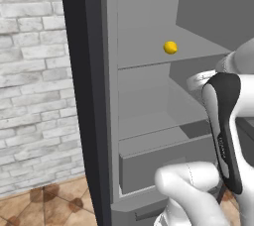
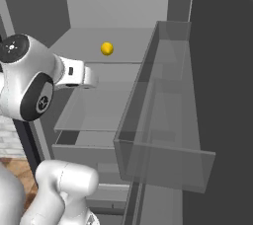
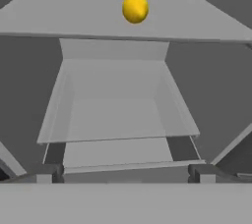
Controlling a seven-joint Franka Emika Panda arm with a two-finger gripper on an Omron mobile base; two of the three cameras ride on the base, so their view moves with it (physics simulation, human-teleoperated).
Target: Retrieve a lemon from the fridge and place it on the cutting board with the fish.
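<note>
On the upper shelf [image 3: 59, 16] of the open fridge [image 1: 89, 96] we see the lemon [image 3: 135, 8], our gripper [image 3: 125, 173] spread wide below for the reach.

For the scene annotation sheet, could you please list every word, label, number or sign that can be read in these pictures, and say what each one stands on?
No text can be read.
The dark cover on the robot's arm bears a small pale marking, too blurred to read.
The fridge, its shelves and the lemon carry no lettering, label or number.
</note>
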